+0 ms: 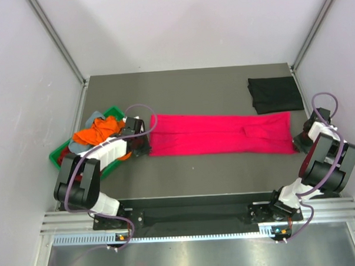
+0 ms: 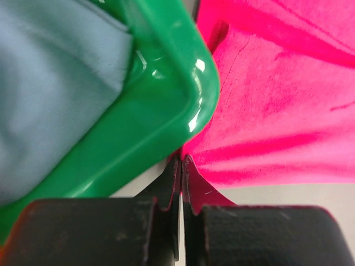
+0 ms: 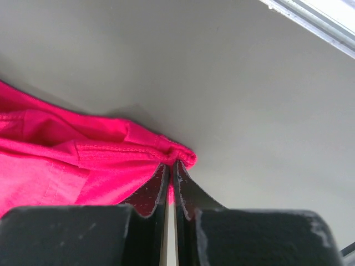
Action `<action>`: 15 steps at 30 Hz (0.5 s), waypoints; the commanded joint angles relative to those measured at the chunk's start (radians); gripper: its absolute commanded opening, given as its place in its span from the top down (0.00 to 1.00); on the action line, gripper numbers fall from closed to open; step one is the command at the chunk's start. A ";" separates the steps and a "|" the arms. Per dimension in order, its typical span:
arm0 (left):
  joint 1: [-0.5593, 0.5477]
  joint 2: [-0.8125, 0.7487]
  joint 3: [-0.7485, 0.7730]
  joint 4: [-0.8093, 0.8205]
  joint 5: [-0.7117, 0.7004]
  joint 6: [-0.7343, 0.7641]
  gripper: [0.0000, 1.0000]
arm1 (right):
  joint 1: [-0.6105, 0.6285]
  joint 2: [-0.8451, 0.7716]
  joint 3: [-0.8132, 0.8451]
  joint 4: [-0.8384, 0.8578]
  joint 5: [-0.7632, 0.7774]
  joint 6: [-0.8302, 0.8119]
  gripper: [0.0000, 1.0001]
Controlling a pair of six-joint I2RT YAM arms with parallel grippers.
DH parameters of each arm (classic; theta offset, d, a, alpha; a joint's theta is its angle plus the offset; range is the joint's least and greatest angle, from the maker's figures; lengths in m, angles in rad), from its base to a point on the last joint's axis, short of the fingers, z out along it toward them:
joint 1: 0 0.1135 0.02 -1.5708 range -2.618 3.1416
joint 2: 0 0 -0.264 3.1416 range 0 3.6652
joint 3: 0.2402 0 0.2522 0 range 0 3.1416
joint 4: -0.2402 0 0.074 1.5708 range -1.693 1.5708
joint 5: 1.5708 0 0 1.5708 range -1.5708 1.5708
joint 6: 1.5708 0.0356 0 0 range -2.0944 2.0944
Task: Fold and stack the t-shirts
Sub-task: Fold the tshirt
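Pink shirt (image 1: 219,134) lies as a long flat band across the middle of the table (image 1: 197,176), stretched between the two arms. Left pincer (image 2: 181,165) is closed on its left end, cloth pinched right at the tips, just beside the corner of the green tray (image 2: 166,94). Right pincer (image 3: 171,166) is closed on the hemmed corner at the right end, with only a small bunch of fabric in the tips. Black shirt (image 1: 276,94) sits folded at the far right of the table, apart from the pink one. Orange shirt (image 1: 98,132) and a grey-blue one (image 2: 50,83) are piled in the tray.

My read: the band's front edge is about to be pulled toward the front and let go.
- Pull both ends together toward the front, with light tension and no sag in the middle.
- Left side stays clear of the tray rim, or it snags.
- Right grip looks shallow, so pull gently or the hem slips out.
- Keep the front edge straight, then let go.
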 commanded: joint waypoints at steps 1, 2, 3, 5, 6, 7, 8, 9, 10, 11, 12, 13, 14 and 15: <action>0.006 -0.079 -0.019 -0.065 -0.103 0.018 1.00 | -0.018 -0.033 0.012 0.017 0.096 -0.024 1.00; 0.006 -0.091 -0.035 -0.062 -0.107 0.013 1.00 | -0.018 -0.041 0.011 0.020 0.094 -0.027 1.00; 0.004 -0.108 -0.041 -0.057 -0.107 0.013 1.00 | -0.018 -0.048 0.009 0.020 0.105 -0.028 1.00; 0.006 -0.117 -0.044 -0.057 -0.109 0.013 1.00 | -0.018 -0.051 0.009 0.020 0.114 -0.031 1.00; 0.004 -0.117 -0.046 -0.064 -0.109 0.013 1.00 | -0.018 -0.048 0.012 0.017 0.116 -0.034 1.00; 0.004 -0.120 -0.046 -0.066 -0.104 0.011 1.00 | -0.018 -0.045 0.014 0.017 0.113 -0.036 1.00; 0.004 -0.119 -0.050 -0.068 -0.100 0.008 1.00 | -0.018 -0.041 0.012 0.014 0.117 -0.039 1.00; 0.004 -0.126 -0.059 -0.068 -0.089 0.004 1.00 | -0.018 -0.039 0.012 0.013 0.120 -0.040 1.00; 0.003 -0.129 -0.069 -0.063 -0.065 -0.012 1.00 | -0.018 -0.038 0.014 0.010 0.125 -0.044 1.00; 0.001 -0.137 -0.094 -0.055 -0.061 -0.021 1.00 | -0.018 -0.038 0.014 0.008 0.132 -0.045 1.00; -0.001 -0.149 -0.107 -0.054 -0.043 -0.030 1.00 | -0.018 -0.038 0.015 0.005 0.143 -0.045 1.00; -0.010 -0.159 -0.119 -0.049 -0.022 -0.041 1.00 | -0.018 -0.042 0.015 0.004 0.151 -0.045 1.00; -0.014 -0.165 -0.141 -0.048 -0.021 -0.042 1.00 | -0.015 -0.051 0.015 0.004 0.169 -0.048 1.00; -0.020 -0.180 -0.147 -0.051 -0.023 -0.045 1.00 | -0.012 -0.057 0.020 0.002 0.181 -0.047 1.00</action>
